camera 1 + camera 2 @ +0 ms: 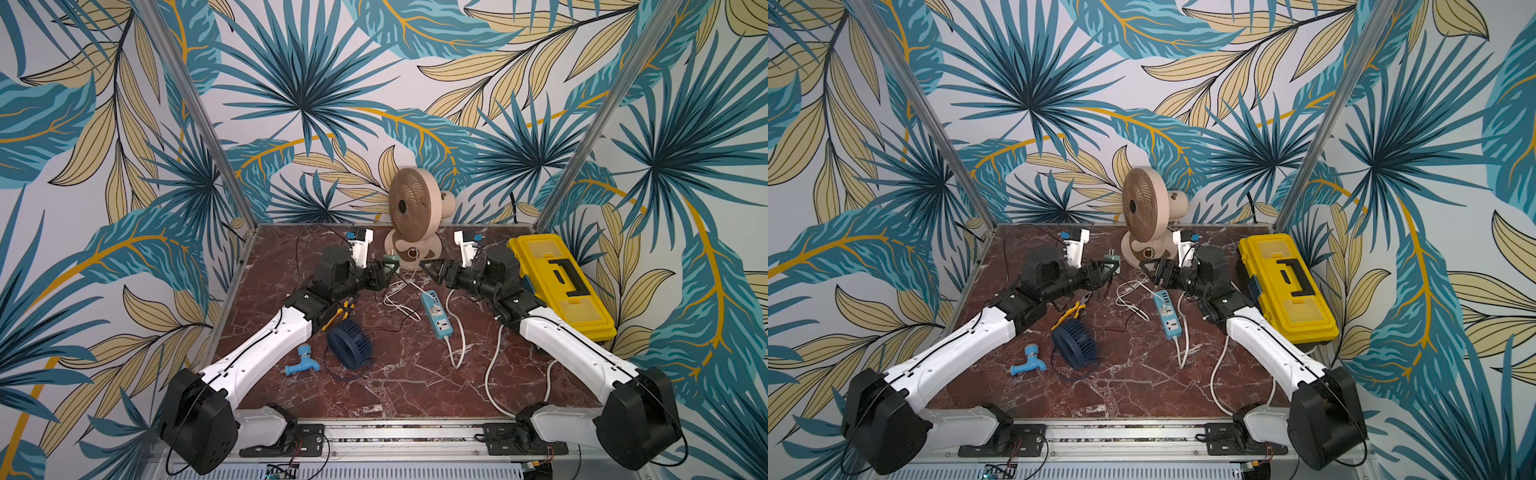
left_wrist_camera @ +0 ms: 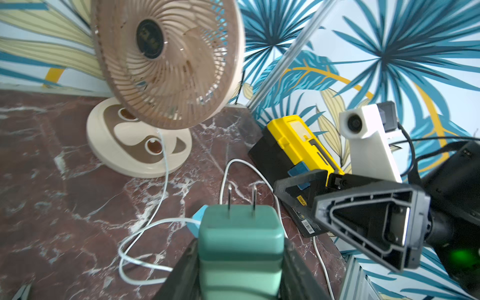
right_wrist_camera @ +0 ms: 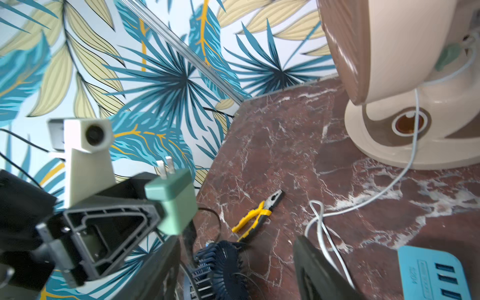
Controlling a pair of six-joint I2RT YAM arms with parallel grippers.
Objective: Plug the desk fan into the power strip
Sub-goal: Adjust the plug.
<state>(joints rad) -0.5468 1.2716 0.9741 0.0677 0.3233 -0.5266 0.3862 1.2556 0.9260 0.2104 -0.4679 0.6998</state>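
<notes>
Faucet (image 1: pixel 302 360), blue plastic, lies at the left front of the table (image 1: pixel 395 386). Just beside it, toward the middle, a small dark-blue fan (image 1: pixel 348 343) is tipped on its side. Yellow-handled pliers (image 1: pixel 338 316) lie flat just behind that fan, partly under the left arm.

Left tool (image 1: pixel 384 271): clenched on a pale-green plug adapter (image 2: pixel 240 233), held clear of the table. Two flat metal prongs point away from the wrist. Both jaws press the adapter's sides in the left wrist view.

Desk fan (image 1: pixel 409 210): beige, upright on its round base at the back centre of the table, grille turned toward the left side. A thin white cable (image 1: pixel 399 291) drops over the base and lies in loose loops on the marble between the two tools. Which end it goes to, I cannot tell.

Power strip (image 1: pixel 434 313): light blue, flat on the table at centre, right of the cable loops, sockets up. Its long axis runs front to back, and its thick white cord (image 1: pixel 455 345) leaves the front end and curls back beside it. Nothing is plugged into it.

Right tool (image 1: pixel 430 270): released, jaws apart with nothing between them, just in front of the fan base and above the strip's far end.

Yellow toolbox (image 1: pixel 561 282): closed, along the right edge.
</notes>
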